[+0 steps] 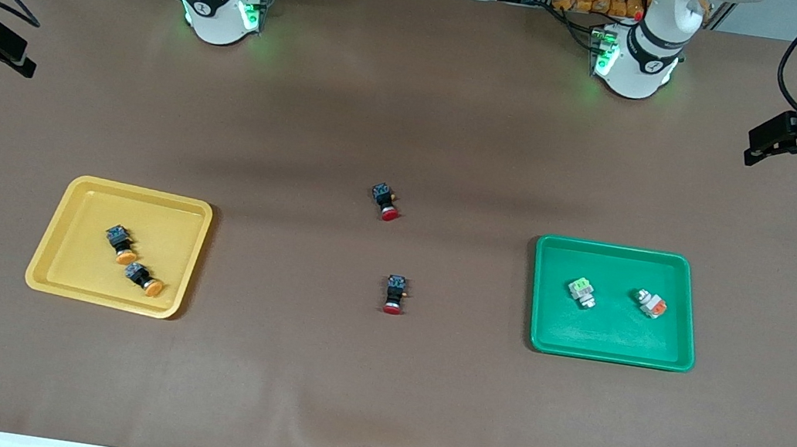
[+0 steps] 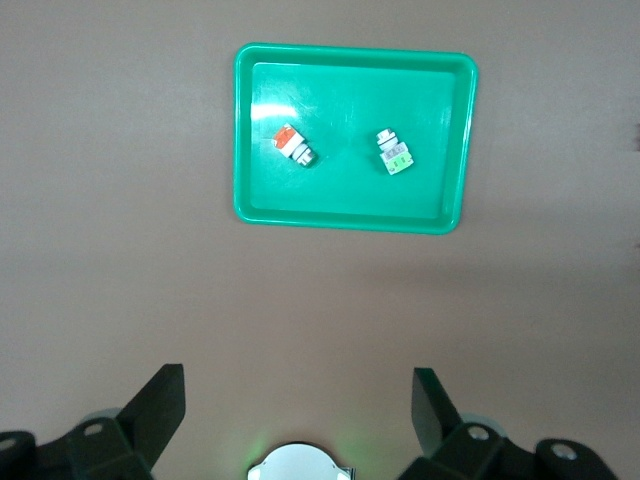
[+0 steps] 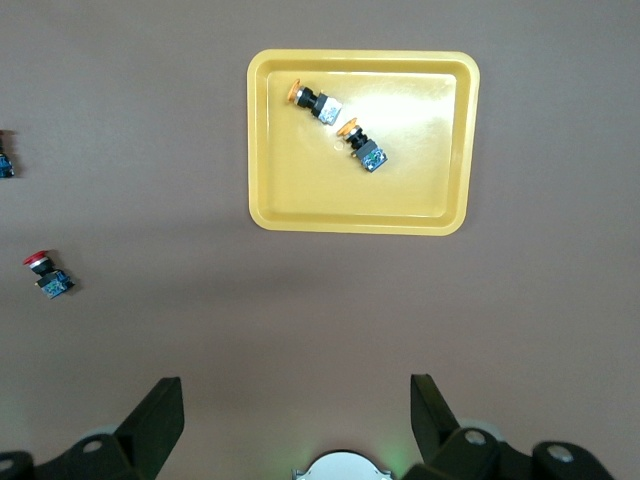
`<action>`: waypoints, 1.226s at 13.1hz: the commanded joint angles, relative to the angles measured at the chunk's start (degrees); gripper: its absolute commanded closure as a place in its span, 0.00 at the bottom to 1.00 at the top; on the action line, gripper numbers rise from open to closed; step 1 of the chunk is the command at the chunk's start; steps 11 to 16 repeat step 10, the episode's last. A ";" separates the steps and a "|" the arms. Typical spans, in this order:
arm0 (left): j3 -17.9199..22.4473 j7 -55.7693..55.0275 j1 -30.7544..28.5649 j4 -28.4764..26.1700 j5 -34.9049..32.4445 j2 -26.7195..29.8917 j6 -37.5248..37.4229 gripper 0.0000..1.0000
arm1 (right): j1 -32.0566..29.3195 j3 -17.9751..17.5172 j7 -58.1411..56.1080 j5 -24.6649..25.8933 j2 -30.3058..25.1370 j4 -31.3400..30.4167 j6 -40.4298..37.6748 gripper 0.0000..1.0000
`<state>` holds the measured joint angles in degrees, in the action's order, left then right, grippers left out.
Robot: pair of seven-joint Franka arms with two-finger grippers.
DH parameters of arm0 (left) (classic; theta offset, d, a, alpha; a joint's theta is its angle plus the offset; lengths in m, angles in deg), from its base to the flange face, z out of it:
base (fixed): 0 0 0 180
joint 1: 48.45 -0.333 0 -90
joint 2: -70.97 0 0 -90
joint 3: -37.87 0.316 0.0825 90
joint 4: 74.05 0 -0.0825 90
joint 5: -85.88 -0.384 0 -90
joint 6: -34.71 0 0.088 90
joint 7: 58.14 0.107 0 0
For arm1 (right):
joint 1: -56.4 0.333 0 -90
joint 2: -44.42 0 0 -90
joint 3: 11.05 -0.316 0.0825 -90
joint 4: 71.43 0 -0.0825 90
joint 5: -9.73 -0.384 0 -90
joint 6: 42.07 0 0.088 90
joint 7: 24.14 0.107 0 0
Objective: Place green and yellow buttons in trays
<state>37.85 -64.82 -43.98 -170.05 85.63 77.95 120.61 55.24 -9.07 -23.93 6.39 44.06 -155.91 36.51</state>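
Both the left gripper (image 2: 298, 400) and right gripper (image 3: 297, 400) hang open, empty, high over the table (image 1: 377, 376), short of the green tray (image 2: 350, 215) and yellow tray (image 3: 355, 220).

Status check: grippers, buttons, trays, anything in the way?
Left gripper and right gripper open, empty, high above the table. Two yellow-capped buttons in yellow tray; two pale buttons in green tray. Red-capped buttons mid-table, blocking nothing.

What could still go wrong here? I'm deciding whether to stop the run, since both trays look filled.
1. Two red-capped buttons lie on the table between the trays; another pick might wrongly take one.
2. The two yellow-capped buttons almost touch in the yellow tray; a bump could shift both.
3. Left gripper and right gripper are open, high over the table, holding nothing.
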 commanded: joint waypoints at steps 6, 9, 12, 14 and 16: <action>0.01 -0.53 -0.07 2.04 -0.19 -1.00 -2.57 0.00 | -1.30 -1.28 -0.13 0.70 -1.05 -0.77 -0.62 0.00; 0.01 -0.53 -0.16 2.13 -0.19 -1.00 -2.66 0.00 | -1.21 -1.28 -0.13 0.70 -1.05 -0.86 -2.46 0.00; 0.01 -0.53 -0.16 2.30 -0.19 -1.00 -2.75 0.00 | -1.21 -1.37 -0.13 0.53 -0.97 -0.77 -2.29 0.00; 0.01 -0.53 -0.16 2.30 -0.19 -1.00 -2.75 0.00 | -1.21 -1.37 -0.13 0.53 -0.97 -0.77 -2.29 0.00; 0.01 -0.53 -0.16 2.30 -0.19 -1.00 -2.75 0.00 | -1.21 -1.37 -0.13 0.53 -0.97 -0.77 -2.29 0.00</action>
